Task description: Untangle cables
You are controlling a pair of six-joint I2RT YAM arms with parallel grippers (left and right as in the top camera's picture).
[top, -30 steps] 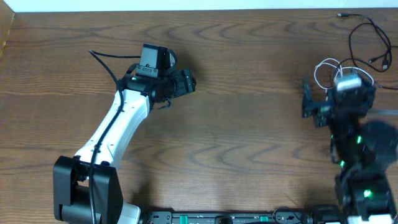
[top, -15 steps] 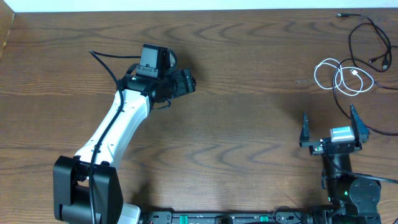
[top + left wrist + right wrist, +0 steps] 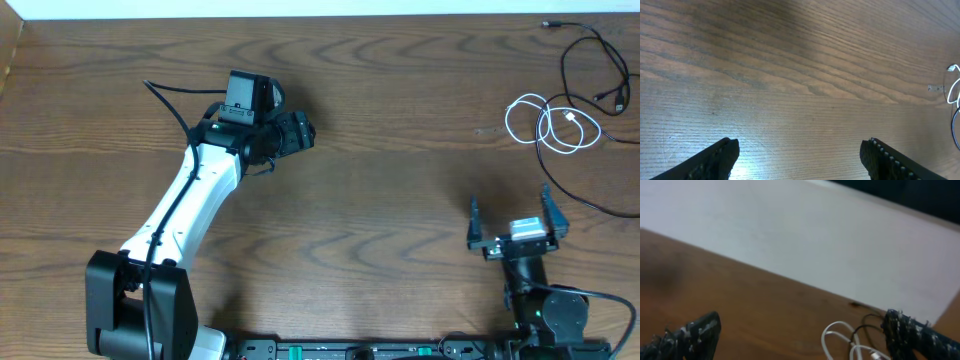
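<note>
Both cables lie near the far right corner of the bench (image 3: 400, 90). The white cable (image 3: 552, 126) sits in a loose coil. The black cable (image 3: 585, 52) loops from the far edge down through that coil and runs off towards the right edge, the two crossing. The right jaws, on the right arm (image 3: 522, 262), are spread wide and hold nothing, nearer the front edge and apart from the coil. The left jaws, on the left arm (image 3: 190, 200), are also spread and hold nothing over bare wood left of centre, well apart from the cables.
</note>
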